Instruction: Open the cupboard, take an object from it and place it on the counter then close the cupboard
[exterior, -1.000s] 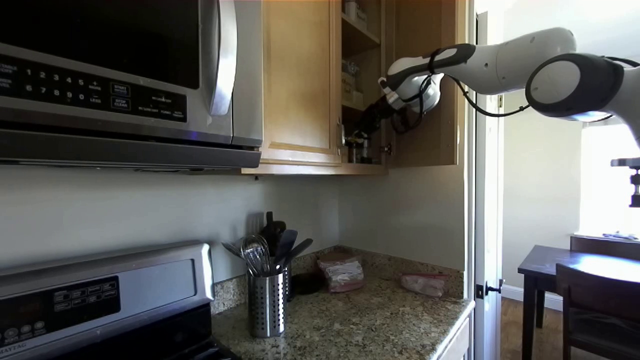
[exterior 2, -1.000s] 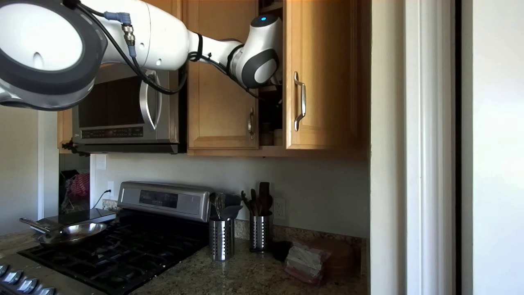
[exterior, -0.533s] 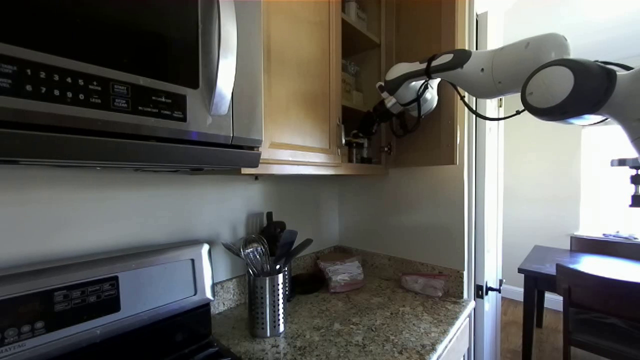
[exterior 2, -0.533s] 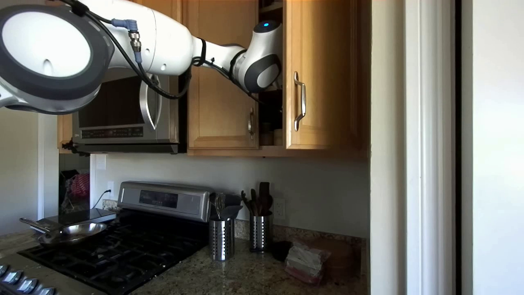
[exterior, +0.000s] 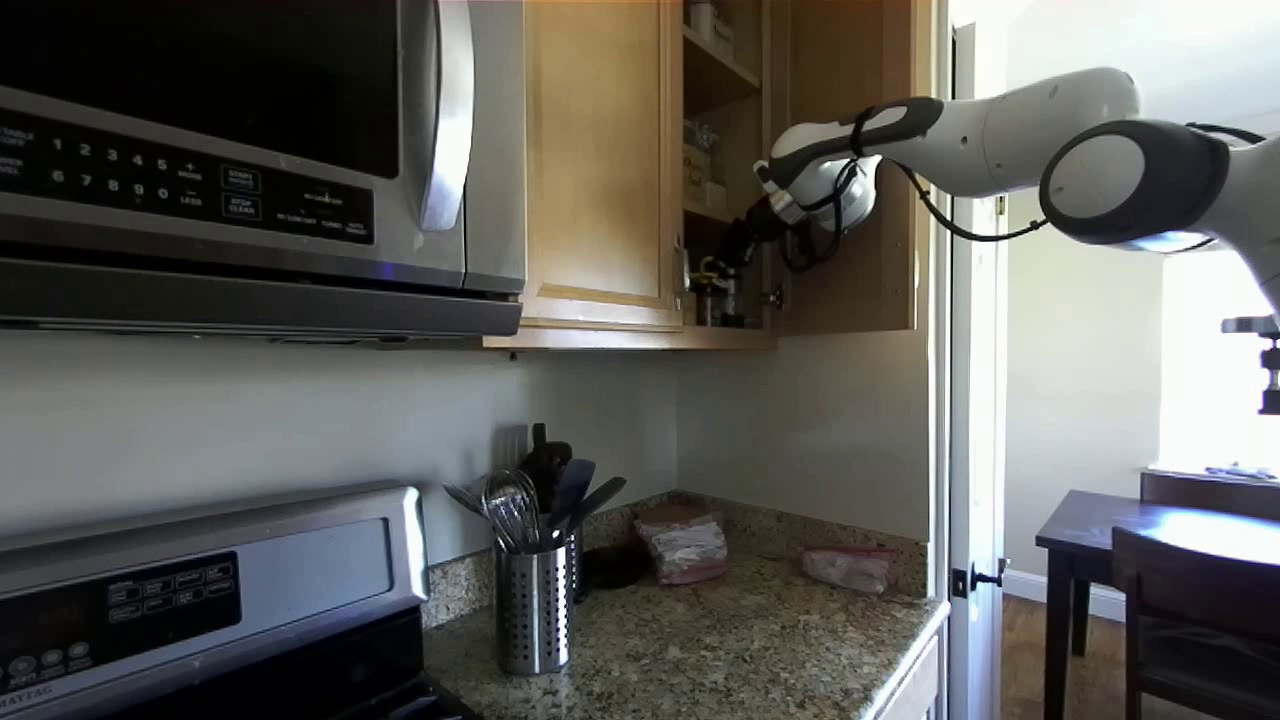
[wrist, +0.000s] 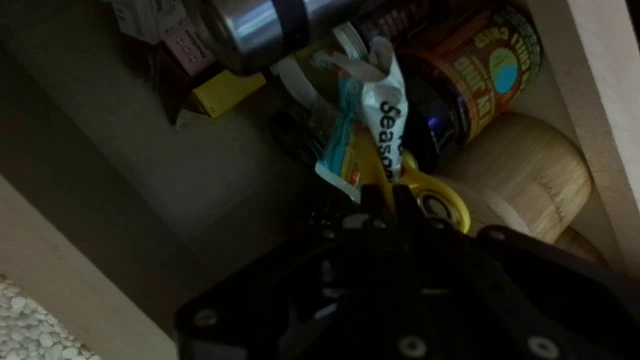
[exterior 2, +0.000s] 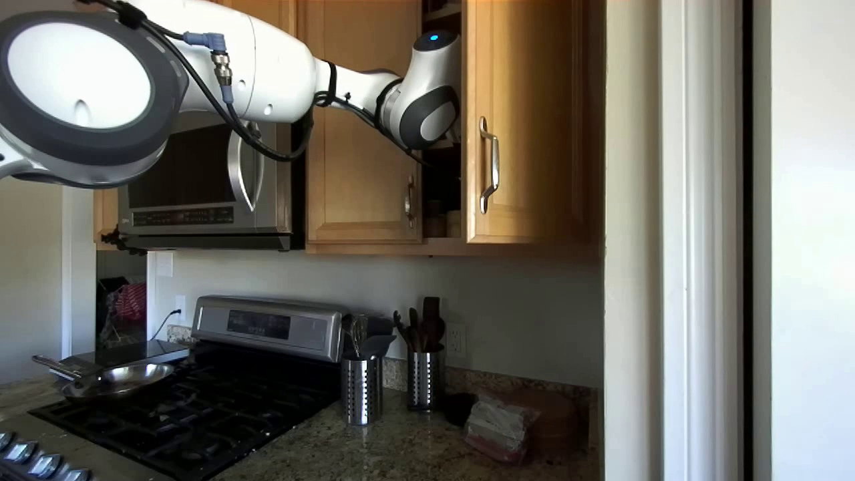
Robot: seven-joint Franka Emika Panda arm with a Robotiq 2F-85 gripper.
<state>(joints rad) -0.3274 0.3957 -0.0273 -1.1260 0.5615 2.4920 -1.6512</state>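
Snags threaten your yellow plastic-looking loop-handled item (wrist: 424, 181) inside the light maple wooden cupboard (exterior: 605, 150).
Pull back fast and you could drag the crinkled white-and-teal packet (wrist: 385, 107) crowding it at 12 o'clock in the wrist view, or tip the dark jar with the orange-red label (wrist: 467, 85) at 1 o'clock; the loop, out at 3 o'clock, may catch the pale wooden cylinder (wrist: 525, 170) just beyond. Because only a narrow strip is gripped, any such catch might twist the item loose and send it down to the speckled brown-and-tan granite countertop (exterior: 690, 660). Swing wide and your white-and-grey robot arm (exterior 2: 274, 60) could strike the open maple door (exterior 2: 534, 100). Your black two-fingered hand (wrist: 385, 200) is drawn narrow, tips pinching the item's strip; whether they touch the packet is too dark to tell.
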